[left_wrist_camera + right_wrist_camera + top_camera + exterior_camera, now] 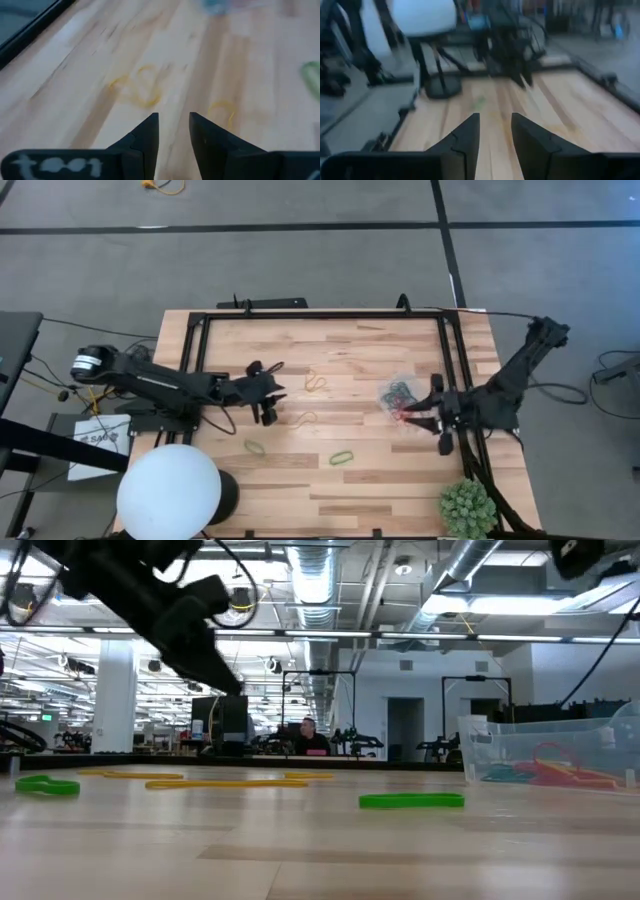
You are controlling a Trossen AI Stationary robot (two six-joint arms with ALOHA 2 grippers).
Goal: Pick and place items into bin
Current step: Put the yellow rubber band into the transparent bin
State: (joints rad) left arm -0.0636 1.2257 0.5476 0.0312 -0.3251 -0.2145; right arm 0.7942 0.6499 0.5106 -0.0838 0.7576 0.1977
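Note:
My left gripper [280, 390] [172, 120] hovers over the table's middle left, open by a narrow gap and empty. Just ahead of it lie two yellow-orange rubber bands [137, 91] [222, 109], flat on the wood [316, 382] [303, 418]. Two green bands [256, 447] [342, 457] lie nearer the near edge. The clear bin [400, 394] [545, 755] stands right of centre with red and green bands inside. My right gripper [420, 412] [495, 120] is at the bin's right side, open by a narrow gap, with nothing between its fingers.
A white globe [168, 490] stands at the near left corner and a spiky green plant [467, 505] at the near right corner. A black frame [320, 315] runs along the far edge and both sides. A person [307, 730] sits far off in the room.

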